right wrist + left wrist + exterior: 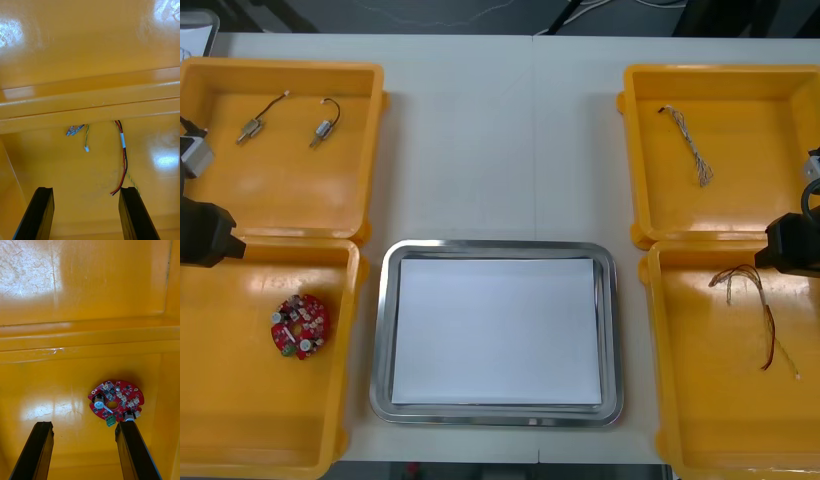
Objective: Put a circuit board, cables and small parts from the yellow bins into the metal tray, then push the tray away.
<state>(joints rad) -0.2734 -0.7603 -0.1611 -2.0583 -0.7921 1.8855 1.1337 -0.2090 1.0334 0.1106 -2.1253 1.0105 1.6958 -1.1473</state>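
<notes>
Closest to the robot, the left end effector point(84, 425) hangs over the near left yellow bin point(240, 420). Its two black fingers are wide apart and hold nothing. The round red circuit board point(116, 405) lies flat on the floor of that bin, just past the tip of one finger. I think the fingers are spread like that so they can go down around the board. The right end effector point(87, 189) hangs over the near right yellow bin point(720, 400). Its fingers are wide apart too, with nothing between them. The red and yellow cable point(123, 157) lies loose on that bin's floor, and one end of it stops close to one finger. Between these two bins sits the metal tray point(385, 330), flat on the worktop point(500, 150). It is white inside and has nothing in it, so no thing has been put in yet. It probably sits in the middle so both arms can reach it. Farther away, the far left yellow bin point(280, 190) holds two small metal parts point(252, 128), a little apart from each other. The far right yellow bin point(740, 200) holds one thin twisted cable point(690, 145). Each kind of thing has its own bin, which should make it easy to pick up one thing at a time. The bare worktop past the tray leaves room to push it away later.
</notes>
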